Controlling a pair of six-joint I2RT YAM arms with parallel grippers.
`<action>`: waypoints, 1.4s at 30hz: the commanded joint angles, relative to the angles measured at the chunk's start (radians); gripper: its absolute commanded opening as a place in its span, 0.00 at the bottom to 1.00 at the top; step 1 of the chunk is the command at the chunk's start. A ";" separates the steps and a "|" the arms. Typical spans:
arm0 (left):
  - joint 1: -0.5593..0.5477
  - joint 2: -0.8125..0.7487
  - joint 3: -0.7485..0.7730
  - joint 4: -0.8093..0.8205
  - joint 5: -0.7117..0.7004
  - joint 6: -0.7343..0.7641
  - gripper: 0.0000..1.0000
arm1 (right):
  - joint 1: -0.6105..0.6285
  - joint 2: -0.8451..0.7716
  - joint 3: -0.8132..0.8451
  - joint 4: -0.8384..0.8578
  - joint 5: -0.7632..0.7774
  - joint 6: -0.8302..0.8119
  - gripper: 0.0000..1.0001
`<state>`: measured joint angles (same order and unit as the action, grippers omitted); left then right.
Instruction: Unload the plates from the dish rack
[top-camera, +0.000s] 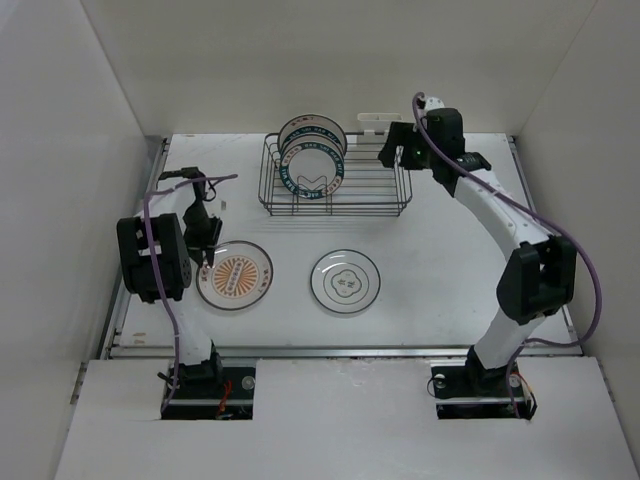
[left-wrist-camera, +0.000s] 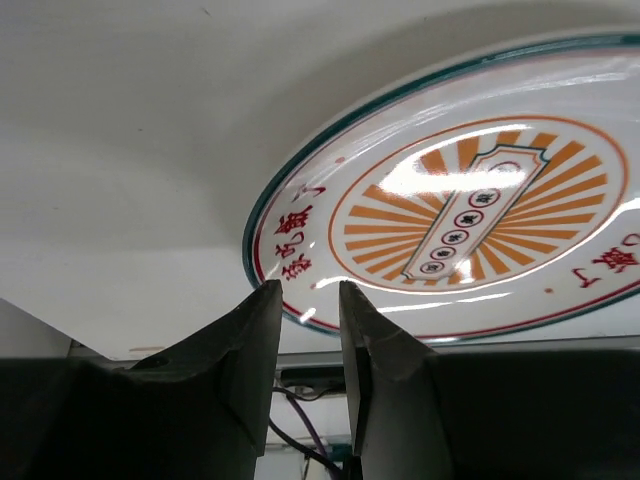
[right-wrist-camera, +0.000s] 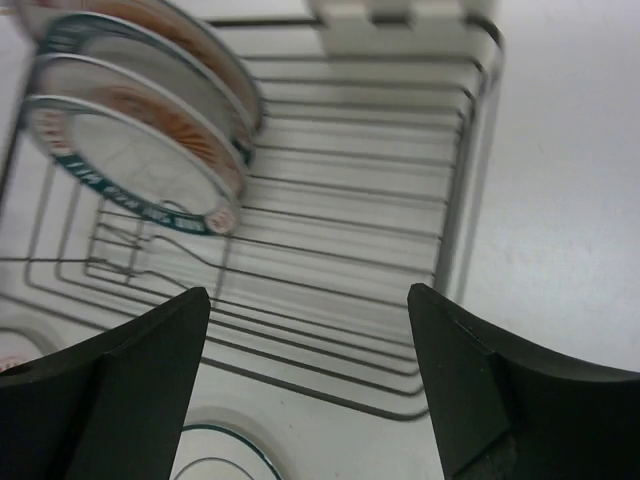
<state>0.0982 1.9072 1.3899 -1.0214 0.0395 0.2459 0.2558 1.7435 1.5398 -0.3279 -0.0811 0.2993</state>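
The dish rack stands at the back of the table, with several plates upright in its left end. An orange sunburst plate and a flower-outline plate lie flat on the table in front of it. My left gripper is low at the sunburst plate's left rim. Its jaws stand slightly apart and empty, just short of the rim. My right gripper hovers over the rack's right end, wide open and empty. The racked plates are to its left.
A white caddy is clipped to the rack's far side. White walls enclose the table on three sides. The rack's wire floor lies under the right gripper, and the flower plate's rim shows just in front of it.
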 joint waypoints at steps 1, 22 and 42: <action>0.001 -0.105 0.081 -0.054 0.037 -0.019 0.27 | 0.077 -0.044 0.065 0.150 -0.101 -0.204 0.87; 0.001 -0.069 0.199 -0.112 0.008 -0.068 0.28 | 0.126 0.511 0.540 0.150 -0.459 -0.221 0.44; 0.001 -0.051 0.199 -0.112 -0.001 -0.068 0.28 | 0.126 0.412 0.448 0.182 -0.306 -0.220 0.58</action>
<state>0.0982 1.8668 1.5604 -1.0973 0.0475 0.1879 0.3874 2.2475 1.9984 -0.2192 -0.4652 0.1040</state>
